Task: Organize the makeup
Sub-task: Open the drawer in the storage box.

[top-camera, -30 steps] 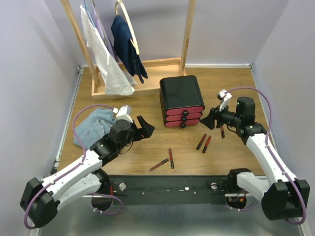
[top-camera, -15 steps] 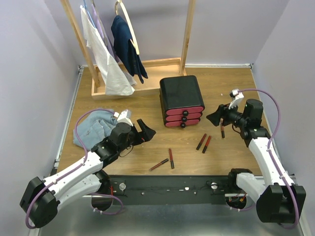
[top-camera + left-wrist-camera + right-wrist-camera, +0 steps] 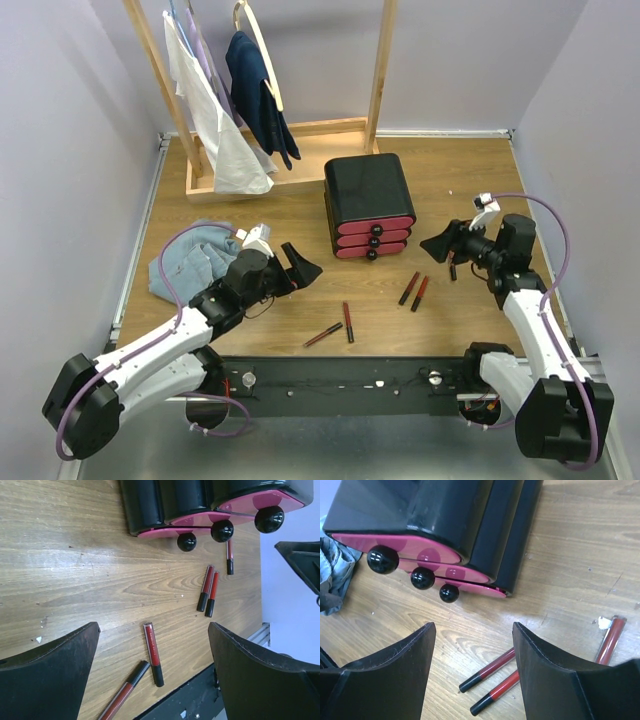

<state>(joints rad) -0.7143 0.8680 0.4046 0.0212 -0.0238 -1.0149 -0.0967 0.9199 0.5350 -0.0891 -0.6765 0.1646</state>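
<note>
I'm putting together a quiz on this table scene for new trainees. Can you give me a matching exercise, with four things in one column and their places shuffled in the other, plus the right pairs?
Things
1. drawer box
2. light blue cloth
3. navy garment
4. pair of lip tubes

Places
A. hanging on the wooden rack
B. flat on the table, side by side, in front of the box
C. crumpled at the table's left side
D. standing mid-table

Pairs: 1-D, 2-C, 3-A, 4-B
</note>
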